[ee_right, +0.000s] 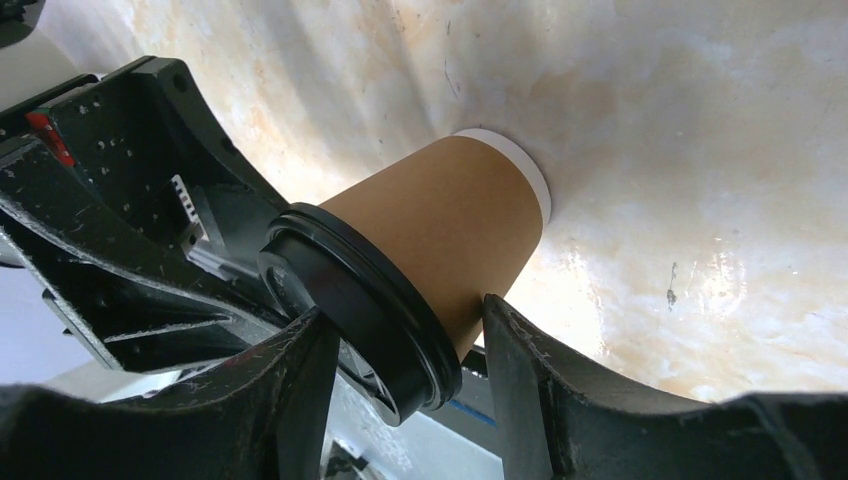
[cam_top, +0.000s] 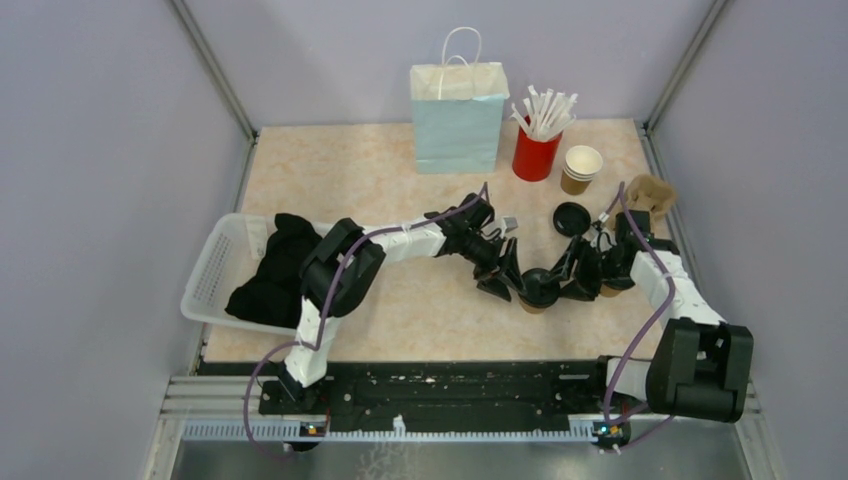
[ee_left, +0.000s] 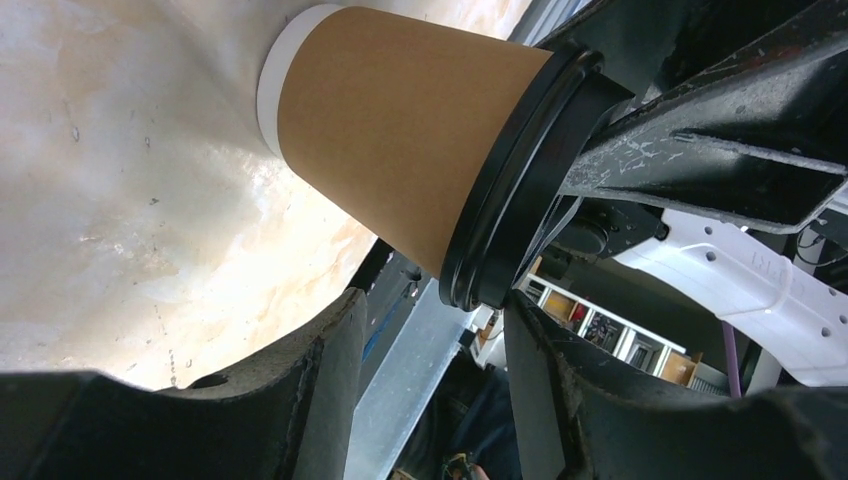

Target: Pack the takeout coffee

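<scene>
cup: small brown kraft-paper cup [ee_right: 450, 220], smooth tapered wall, white base ring, ridged round black plastic lid [ee_right: 360, 300], upright on glossy marbled beige table [ee_right: 700, 150], front-centre between both arms | right gripper [ee_right: 405, 312]: part-spread, scuffed black fingers [ee_right: 520, 380] around lid edge, not yet gripping | left gripper [ee_left: 432, 300]: roughly half open, lid rim between tips, gap one side, gripping nothing | hidden: from above the lid covers most of the cup
</scene>
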Tool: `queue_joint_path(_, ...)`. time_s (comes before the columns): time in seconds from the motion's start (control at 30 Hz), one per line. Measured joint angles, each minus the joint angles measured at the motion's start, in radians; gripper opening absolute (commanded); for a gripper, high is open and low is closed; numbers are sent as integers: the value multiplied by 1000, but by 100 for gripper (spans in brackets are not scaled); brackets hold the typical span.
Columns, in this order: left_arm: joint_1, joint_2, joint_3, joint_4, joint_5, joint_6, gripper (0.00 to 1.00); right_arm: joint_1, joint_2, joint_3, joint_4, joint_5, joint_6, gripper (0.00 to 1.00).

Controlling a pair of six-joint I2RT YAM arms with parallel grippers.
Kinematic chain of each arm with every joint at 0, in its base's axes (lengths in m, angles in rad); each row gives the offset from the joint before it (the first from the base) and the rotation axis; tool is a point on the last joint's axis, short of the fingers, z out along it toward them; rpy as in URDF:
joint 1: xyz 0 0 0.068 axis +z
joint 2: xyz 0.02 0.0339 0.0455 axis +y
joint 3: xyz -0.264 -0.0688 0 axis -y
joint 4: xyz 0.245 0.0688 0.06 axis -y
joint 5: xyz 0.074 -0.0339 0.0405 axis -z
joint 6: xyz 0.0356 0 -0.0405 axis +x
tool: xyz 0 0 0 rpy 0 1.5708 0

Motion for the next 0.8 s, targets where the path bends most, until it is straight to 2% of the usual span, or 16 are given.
queue_joint_path(0.27,11,-15,-63,68,34,-5,56,-8,5,-6,6,-43,8,54)
queue_joint_path(0.43,11,-14,-54,62,31,0,63,-8,7,-6,11,-53,8,57)
queue_joint_path(0.8,8,32,105,-95,-64,58,75,-14,-8,-1,1,-34,3,66)
